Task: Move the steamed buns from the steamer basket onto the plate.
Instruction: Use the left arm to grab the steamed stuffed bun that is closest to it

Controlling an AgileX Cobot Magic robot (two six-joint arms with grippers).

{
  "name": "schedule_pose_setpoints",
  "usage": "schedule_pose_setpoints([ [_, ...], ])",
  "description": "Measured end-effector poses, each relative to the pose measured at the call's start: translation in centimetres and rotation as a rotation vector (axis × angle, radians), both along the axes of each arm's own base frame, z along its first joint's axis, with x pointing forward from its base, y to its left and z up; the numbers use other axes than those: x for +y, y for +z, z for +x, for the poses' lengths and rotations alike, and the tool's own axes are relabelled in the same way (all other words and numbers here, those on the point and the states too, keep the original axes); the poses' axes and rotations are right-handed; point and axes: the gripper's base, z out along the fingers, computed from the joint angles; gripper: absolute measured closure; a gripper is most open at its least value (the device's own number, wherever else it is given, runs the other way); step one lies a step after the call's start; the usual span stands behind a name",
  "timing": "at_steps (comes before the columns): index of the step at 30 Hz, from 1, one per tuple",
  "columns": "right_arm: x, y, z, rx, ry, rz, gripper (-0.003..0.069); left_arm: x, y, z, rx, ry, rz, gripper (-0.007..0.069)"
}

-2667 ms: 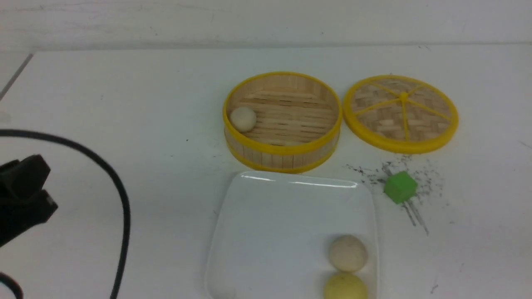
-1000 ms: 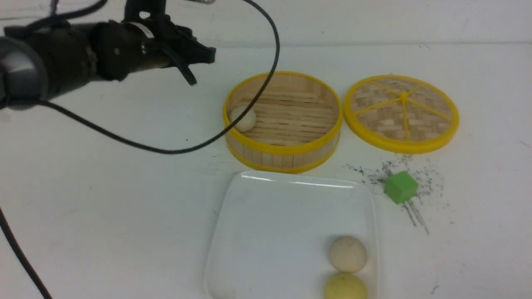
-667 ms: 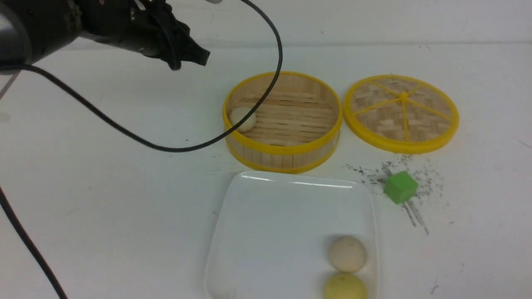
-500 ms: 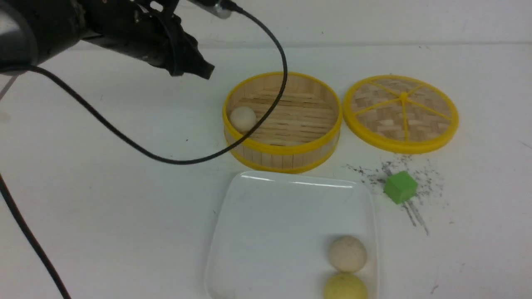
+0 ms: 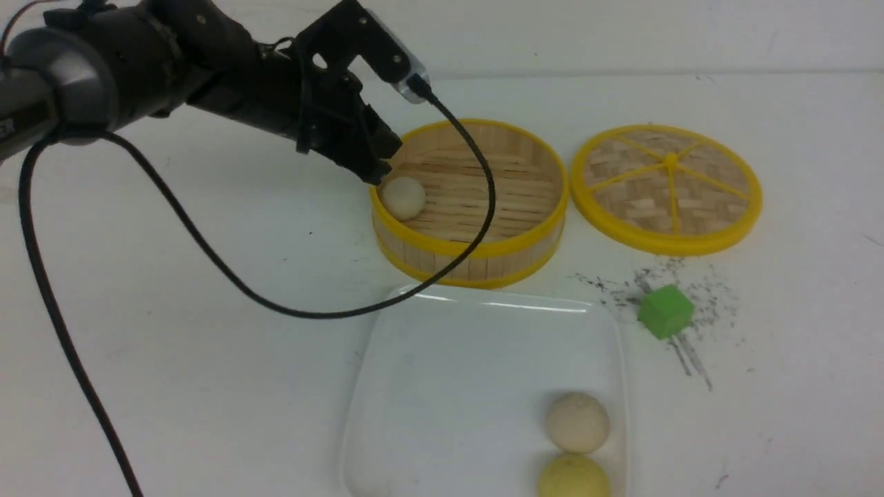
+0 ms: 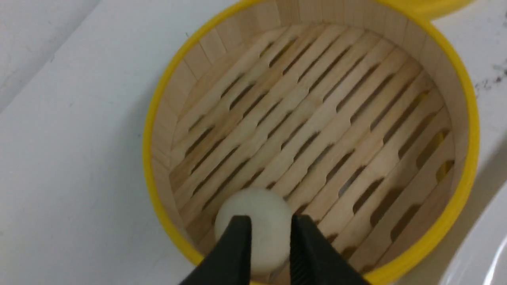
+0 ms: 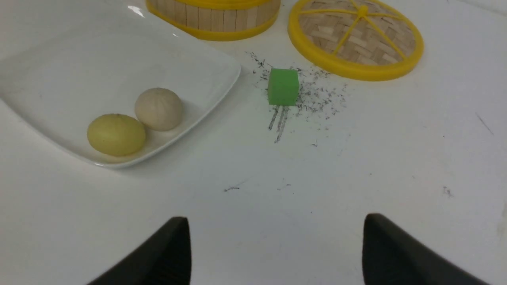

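One off-white steamed bun (image 5: 404,197) lies inside the steamer basket (image 5: 469,248), against its left wall. My left gripper (image 5: 376,172) hovers just above that bun at the basket's left rim. In the left wrist view the gripper (image 6: 270,218) is open by a gap narrower than the bun (image 6: 257,204), which rests on the slats below it, inside the basket's rim (image 6: 148,130). A cream bun (image 5: 578,422) and a pale yellow bun (image 5: 573,478) sit in the near right corner of the white plate (image 5: 469,359). My right gripper (image 7: 273,221) stands wide open over bare table, holding nothing.
The woven lid (image 5: 666,188) lies flat to the right of the basket. A green cube (image 5: 664,312) sits on scuffed table, right of the plate. The left arm's black cable (image 5: 311,314) sags across the basket's front and the plate's far left corner.
My left arm has swung from the far left rightward and down to the basket's left rim, above the bun. Its cable now drapes lower, reaching the plate's corner. The buns have not moved.
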Motion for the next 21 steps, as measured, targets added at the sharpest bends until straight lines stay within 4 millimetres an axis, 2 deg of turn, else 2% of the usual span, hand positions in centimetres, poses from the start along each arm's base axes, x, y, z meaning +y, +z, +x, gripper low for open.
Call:
schedule_pose_setpoints([
  [5, 0.0, -0.4, -0.2, 0.041, 0.005, -0.014, 0.0097, -0.1, -0.7, 1.7, -0.044, 0.103, -0.083, 0.0449],
  [13, 0.0, -0.4, -0.2, 0.05, 0.007, -0.016, 0.0097, -0.9, -5.3, 4.4, 0.062, 0.134, -0.099, 0.0428],
  [17, 0.0, -0.5, -0.3, 0.062, 0.008, -0.02, 0.0097, -1.2, -5.6, 5.4, 0.085, 0.172, -0.142, 0.0379],
  [21, 0.0, -0.6, -0.3, 0.069, 0.009, -0.023, 0.0097, -1.2, -5.6, 5.5, 0.13, 0.185, -0.14, 0.0344],
])
